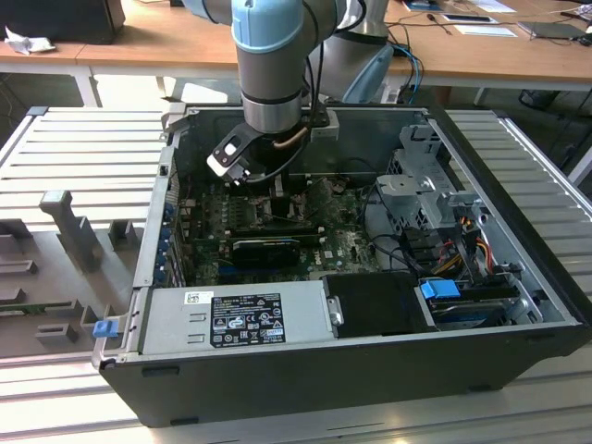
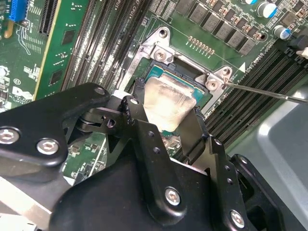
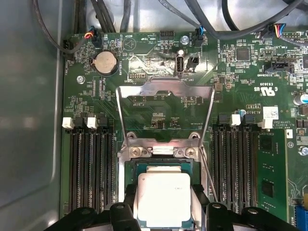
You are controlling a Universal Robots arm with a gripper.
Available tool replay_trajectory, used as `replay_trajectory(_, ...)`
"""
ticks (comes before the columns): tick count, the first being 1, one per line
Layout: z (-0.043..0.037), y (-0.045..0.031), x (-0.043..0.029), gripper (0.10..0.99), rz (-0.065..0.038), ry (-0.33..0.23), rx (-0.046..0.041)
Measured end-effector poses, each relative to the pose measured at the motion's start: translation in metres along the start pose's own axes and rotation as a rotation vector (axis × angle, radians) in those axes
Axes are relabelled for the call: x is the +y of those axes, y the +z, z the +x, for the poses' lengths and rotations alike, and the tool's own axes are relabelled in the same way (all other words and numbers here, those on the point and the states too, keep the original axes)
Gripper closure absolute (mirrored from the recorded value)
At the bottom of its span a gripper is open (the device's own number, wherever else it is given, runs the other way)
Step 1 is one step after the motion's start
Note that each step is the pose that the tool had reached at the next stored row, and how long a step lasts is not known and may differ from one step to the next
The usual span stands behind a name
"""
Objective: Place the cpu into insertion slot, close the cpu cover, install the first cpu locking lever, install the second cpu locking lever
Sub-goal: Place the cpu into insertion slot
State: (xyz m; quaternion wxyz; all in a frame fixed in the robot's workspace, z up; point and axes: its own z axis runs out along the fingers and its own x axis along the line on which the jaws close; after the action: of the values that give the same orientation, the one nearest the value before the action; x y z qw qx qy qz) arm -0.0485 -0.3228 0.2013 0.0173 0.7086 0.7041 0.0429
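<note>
Under me runs a ribbed grey bench (image 1: 83,139) of long metal slats, and the open computer case (image 1: 351,370) lies on its side directly on them. To the exterior view's left of the case, an upright grey block (image 1: 63,217) and low grey fixtures (image 1: 42,328) sit on the slats; a small blue piece (image 1: 104,327) at the case's corner may belong to the case
</note>
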Motion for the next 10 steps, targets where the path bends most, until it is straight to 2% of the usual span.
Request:
replay_trajectory(6,0.0,0.0002,0.0,0.561,0.0,0.0,-0.0001)
replay_trajectory(8,0.0,0.0002,0.0,0.545,0.0,0.0,0.0)
replay_trajectory(9,0.0,0.0003,0.0,0.482,0.0,0.0,0.0001)
replay_trajectory(10,0.0,0.0002,0.0001,0.482,0.0,0.0,0.0)
